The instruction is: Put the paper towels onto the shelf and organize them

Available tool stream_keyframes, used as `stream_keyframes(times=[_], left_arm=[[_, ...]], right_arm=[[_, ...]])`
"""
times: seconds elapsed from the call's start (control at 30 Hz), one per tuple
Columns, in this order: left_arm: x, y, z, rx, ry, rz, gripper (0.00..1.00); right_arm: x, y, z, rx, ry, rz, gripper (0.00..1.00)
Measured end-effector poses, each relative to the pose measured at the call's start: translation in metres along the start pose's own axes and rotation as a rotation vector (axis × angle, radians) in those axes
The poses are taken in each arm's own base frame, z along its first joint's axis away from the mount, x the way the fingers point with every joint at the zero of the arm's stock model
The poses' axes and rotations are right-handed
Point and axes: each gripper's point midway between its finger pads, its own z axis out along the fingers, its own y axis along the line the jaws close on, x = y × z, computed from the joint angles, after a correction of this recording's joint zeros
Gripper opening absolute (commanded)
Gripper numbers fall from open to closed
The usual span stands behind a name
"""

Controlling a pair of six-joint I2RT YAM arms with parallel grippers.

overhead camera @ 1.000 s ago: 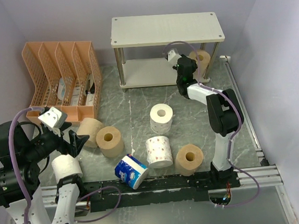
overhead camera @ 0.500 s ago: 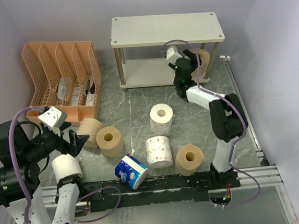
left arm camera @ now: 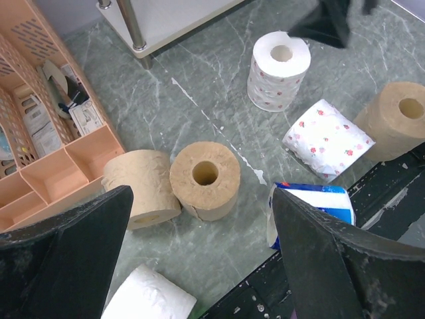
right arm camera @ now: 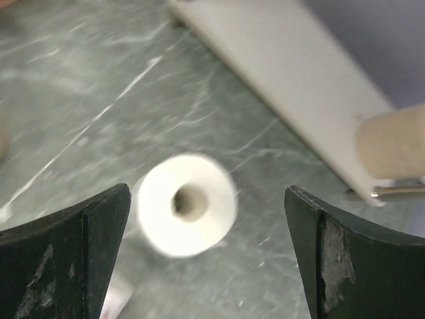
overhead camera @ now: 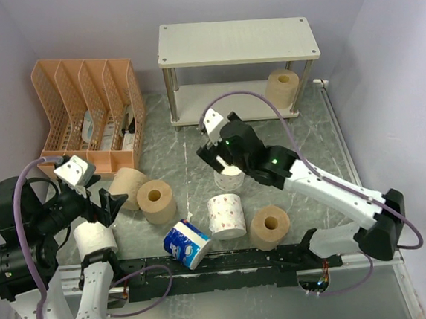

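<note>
1. The grey marbled worktop (overhead camera: 189, 143) sits between pale walls, with seven rolls loose on it and one on the shelf.
2. Nearest you are the blue-wrapped roll (overhead camera: 187, 244) on its side, the plain white roll (overhead camera: 94, 237) at the left, a tan roll (overhead camera: 270, 227) at the right, and a printed roll (overhead camera: 226, 214) lying between them.
3. The left fingers (overhead camera: 111, 202) are spread wide above the plain white roll, gripping nothing and touching nothing.
4. Just behind is a pair of tan rolls (overhead camera: 155, 200), touching each other.
5. The right fingers (right arm camera: 80, 252) are also wide apart and empty. They hover over the upright printed roll (right arm camera: 186, 205), which the wrist view shows off-centre between them.
6. You seem to be picking up that roll. Centre it first, lower the fingers to straddle it, then close gently, since soft paper probably crushes.
7. Farthest is the shelf (overhead camera: 236, 42), with the shelved tan roll (overhead camera: 283, 87) upright at the right end of its lower board. Set the next roll beside it. The orange organizer (overhead camera: 90, 114) stands to the left.
</note>
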Motion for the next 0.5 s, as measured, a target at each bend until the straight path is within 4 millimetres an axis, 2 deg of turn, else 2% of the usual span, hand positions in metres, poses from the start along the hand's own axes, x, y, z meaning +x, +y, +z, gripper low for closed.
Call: stream_keyframes(times=[0.1,0.23,0.37,0.5], left_arm=[[0.000,0.000,0.001,0.001,0.002,-0.002,0.98],[0.000,0.002,0.001,-0.002,0.005,-0.005,0.98],[0.000,0.003,0.000,-0.018,0.003,-0.003,0.96],[0.001,0.005,-0.001,-0.033,0.003,-0.005,0.95]], right_arm=[[0.012,0.022,-0.027,-0.142,0.039,0.010,1.00],[0.029,0.030,-0.048,-0.201,0.093,0.004,1.00],[0.046,0.045,-0.050,-0.252,0.177,0.033,1.00],[0.060,0.072,-0.037,-0.278,0.296,-0.011,1.00]])
